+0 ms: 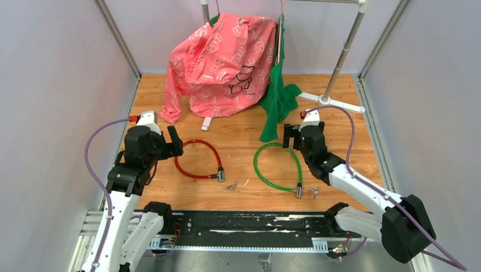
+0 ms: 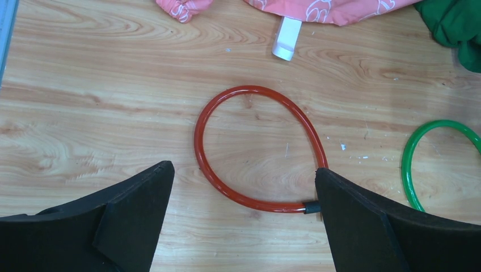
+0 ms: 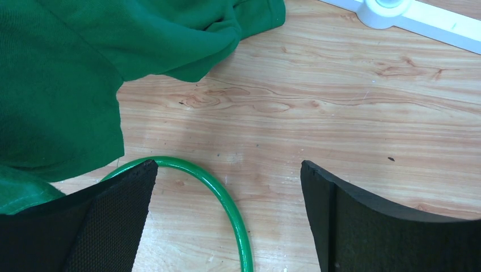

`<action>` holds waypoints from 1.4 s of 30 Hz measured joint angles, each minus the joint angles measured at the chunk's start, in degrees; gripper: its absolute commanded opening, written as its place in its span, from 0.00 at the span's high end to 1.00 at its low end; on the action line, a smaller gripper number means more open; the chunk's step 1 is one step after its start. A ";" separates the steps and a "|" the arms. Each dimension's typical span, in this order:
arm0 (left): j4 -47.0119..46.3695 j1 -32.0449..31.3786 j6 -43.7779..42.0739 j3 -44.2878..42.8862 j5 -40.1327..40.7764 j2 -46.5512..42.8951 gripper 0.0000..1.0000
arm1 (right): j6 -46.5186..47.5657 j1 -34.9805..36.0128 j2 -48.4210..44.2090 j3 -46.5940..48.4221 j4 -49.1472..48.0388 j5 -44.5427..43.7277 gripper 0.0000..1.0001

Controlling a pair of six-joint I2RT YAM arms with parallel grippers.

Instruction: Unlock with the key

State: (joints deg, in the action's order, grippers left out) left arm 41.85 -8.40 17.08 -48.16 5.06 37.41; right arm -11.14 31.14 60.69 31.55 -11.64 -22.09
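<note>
A red cable lock (image 1: 195, 160) lies looped on the wooden floor, its black lock head (image 1: 220, 176) at the near right end. A small key bunch (image 1: 231, 186) lies just beside that head. A green cable lock (image 1: 276, 167) lies further right, with a second key bunch (image 1: 313, 192) by its head (image 1: 299, 191). My left gripper (image 1: 173, 143) hovers open at the left side of the red loop (image 2: 199, 153), holding nothing (image 2: 244, 168). My right gripper (image 1: 291, 136) is open above the far end of the green loop (image 3: 227, 198), also empty (image 3: 228, 164).
A pink garment (image 1: 227, 62) and a green garment (image 1: 278, 96) hang from a white rack at the back, reaching the floor. The rack's base (image 1: 332, 99) lies at the back right. Metal frame posts and walls enclose the floor. The green cloth (image 3: 85, 68) sits close left of my right gripper.
</note>
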 measured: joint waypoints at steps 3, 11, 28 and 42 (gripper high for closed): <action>-0.09 0.00 0.00 0.00 -0.02 0.00 0.00 | 0.00 0.00 -0.11 0.07 0.20 -0.02 0.01; -0.13 0.00 -0.04 0.00 -0.26 -0.02 0.00 | -6.75 0.04 2.01 12.52 19.71 -2.01 0.01; -0.17 -0.15 -0.17 0.00 -0.50 -0.72 0.00 | -26.12 1.51 6.03 12.98 49.77 12.28 0.07; -0.17 -0.44 -0.17 0.00 -0.57 -0.90 0.00 | -27.08 1.62 16.20 9.33 50.29 15.13 0.43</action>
State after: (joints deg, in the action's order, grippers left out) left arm 41.67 -8.84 16.91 -48.16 4.49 36.51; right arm -38.22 32.75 76.88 40.88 38.65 -6.96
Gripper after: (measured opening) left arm 0.998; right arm 0.664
